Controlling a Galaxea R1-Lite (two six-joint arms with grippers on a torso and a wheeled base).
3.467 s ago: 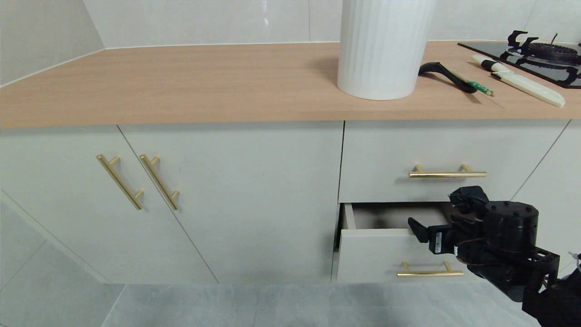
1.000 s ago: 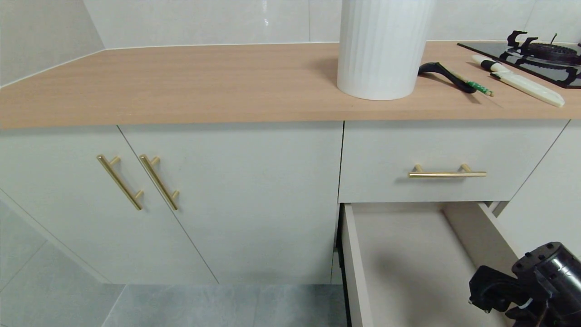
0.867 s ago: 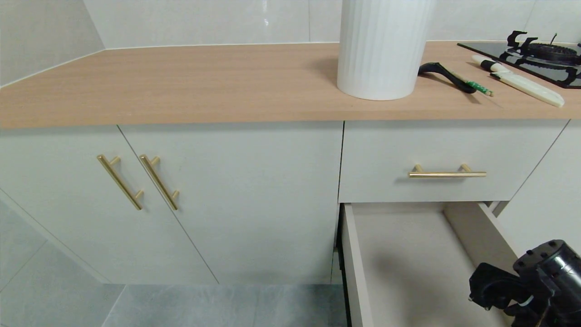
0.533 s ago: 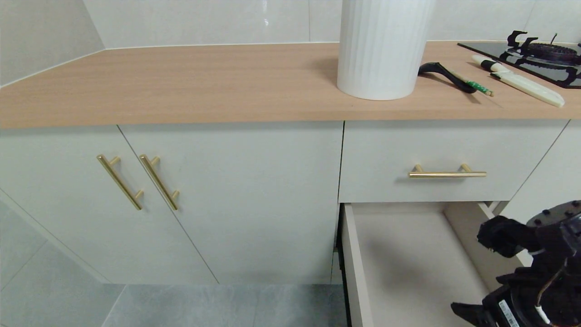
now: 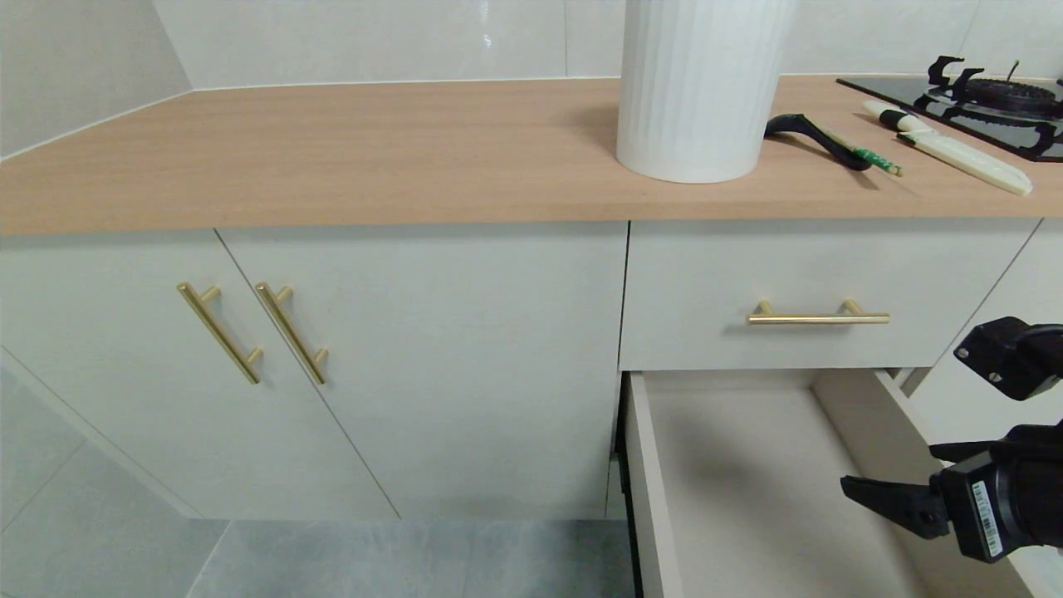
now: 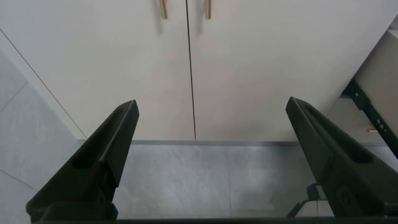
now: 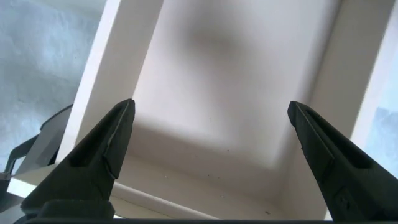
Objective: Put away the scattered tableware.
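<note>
Now the pale lower drawer (image 5: 747,465) stands pulled far out, where seconds ago it was barely ajar. The right gripper (image 5: 893,469) has left its handle and risen over the drawer's right side, jaws apart and empty. The black curved-handled utensil (image 5: 810,133), thin green-tipped stick (image 5: 872,156) and white-bladed knife (image 5: 955,149) lie untouched at the counter's right end. With storage open, fetching them seems next. The left gripper (image 6: 211,109) is likewise spread, holding nothing.

Wht ribbed container (image 5: 696,91), wood-grain counter (image 5: 332,154), gold handles (image 5: 818,317), cream knife (image 5: 963,154).
</note>
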